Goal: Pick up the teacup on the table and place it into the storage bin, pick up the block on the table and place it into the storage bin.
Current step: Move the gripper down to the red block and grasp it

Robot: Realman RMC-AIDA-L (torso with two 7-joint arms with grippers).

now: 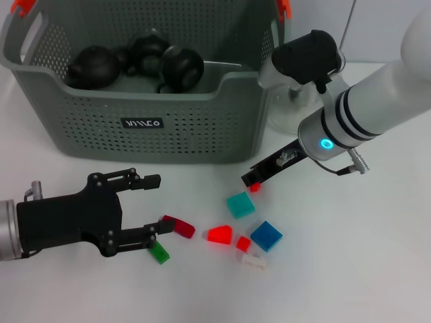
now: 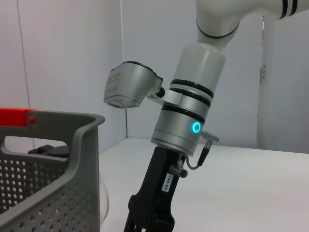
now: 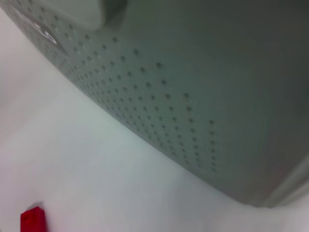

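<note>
Storage bin [image 1: 101,128] sits far left on the white table [image 1: 363,269], holding black teapots [image 1: 94,66] (several, clustered). Near its front, the right gripper [image 1: 252,183] is part open at a small red block [image 1: 255,188]. Loose blocks [image 1: 240,204] lie nearer; the left gripper [image 1: 156,210] hovers with fingers apart.

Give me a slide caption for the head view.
Left gripper open over blocks; right gripper part open at a red block beside the bin.
</note>
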